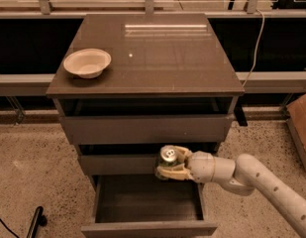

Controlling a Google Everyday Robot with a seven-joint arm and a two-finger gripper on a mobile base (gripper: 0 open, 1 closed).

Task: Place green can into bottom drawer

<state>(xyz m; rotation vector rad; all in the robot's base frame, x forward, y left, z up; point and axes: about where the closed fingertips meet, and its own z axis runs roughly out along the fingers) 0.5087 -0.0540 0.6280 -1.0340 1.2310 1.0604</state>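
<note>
The bottom drawer (pixel 142 203) stands pulled out, its tray bare. Your tool (pixel 172 168) is clamped around the green can (pixel 167 156), holding it upright over the tray's rear right part, just in front of the middle drawer (pixel 118 163). Lower it straight down, clear of that front, until the base meets the tray floor. Only then let go.

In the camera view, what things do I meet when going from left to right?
Round cream bowl on the cabinet top → small green aluminium can, clamped in the gripper above the open bottom drawer → brown cardboard box.
</note>
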